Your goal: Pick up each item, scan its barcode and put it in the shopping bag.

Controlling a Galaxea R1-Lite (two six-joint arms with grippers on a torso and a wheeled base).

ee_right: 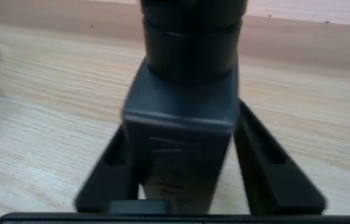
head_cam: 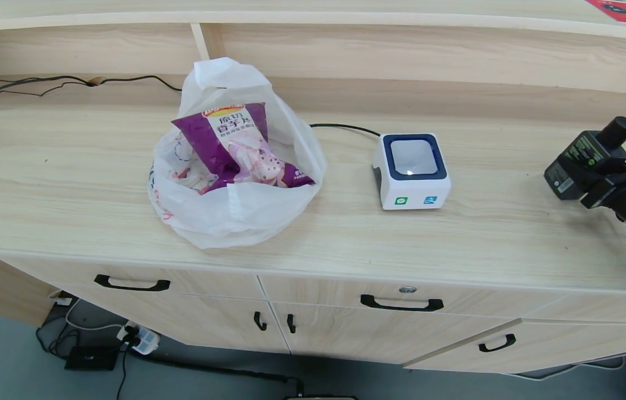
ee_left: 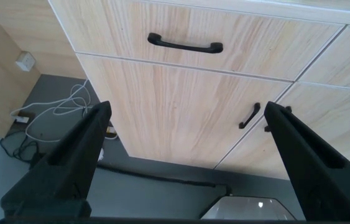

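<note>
Closing the right gripper around a dark grey plastic bottle with round black cap (head_cam: 585, 158), on the pale wooden counter (head_cam: 68, 183), well right of the white cube scanner with blue-rimmed window (head_cam: 411, 169). Holding the left gripper (ee_left: 187, 165) spread wide, low by the drawers (ee_left: 181, 81). Could fail the scan by presenting the wrong face; might clip the scanner or flatten the mouth of the white plastic shopping bag (head_cam: 224, 222).
</note>
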